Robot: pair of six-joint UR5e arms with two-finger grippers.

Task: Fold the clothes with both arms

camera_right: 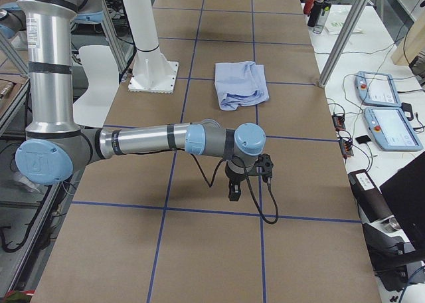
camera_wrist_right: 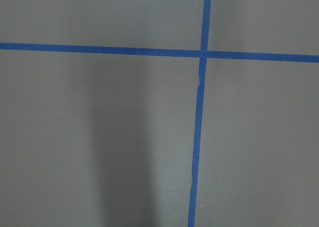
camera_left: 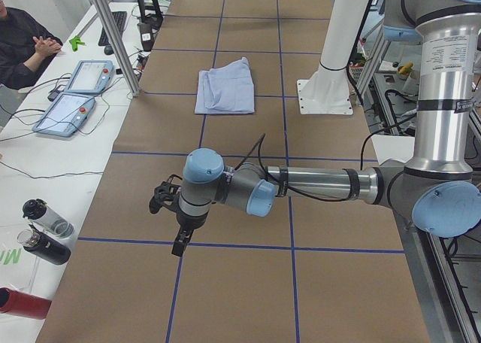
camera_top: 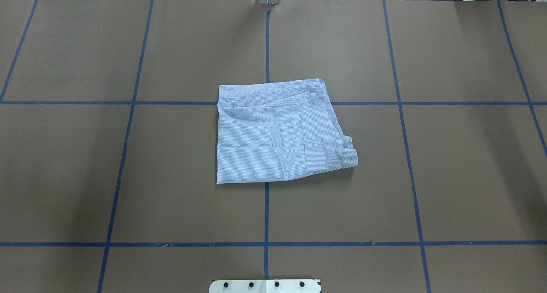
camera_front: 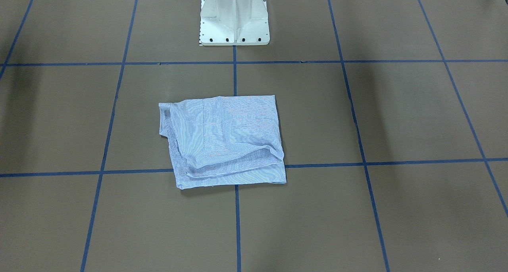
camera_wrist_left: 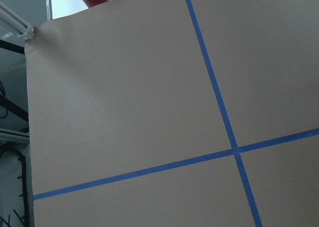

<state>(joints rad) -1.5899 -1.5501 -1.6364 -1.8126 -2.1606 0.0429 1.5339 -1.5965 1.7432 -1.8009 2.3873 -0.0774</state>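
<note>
The clothes are one light blue striped shirt, lying folded into a rough square at the middle of the brown table, collar end toward the robot's right. No arm touches it. In the exterior left view my left gripper hangs high over the table, well short of the shirt. In the exterior right view my right gripper hangs the same way, well short of the shirt. I cannot tell whether either gripper is open or shut. Both wrist views show mostly brown paper and blue tape.
The white pedestal base stands at the robot's edge of the table. Blue tape lines grid the brown paper. Beside the table are teach pendants, bottles and a seated person.
</note>
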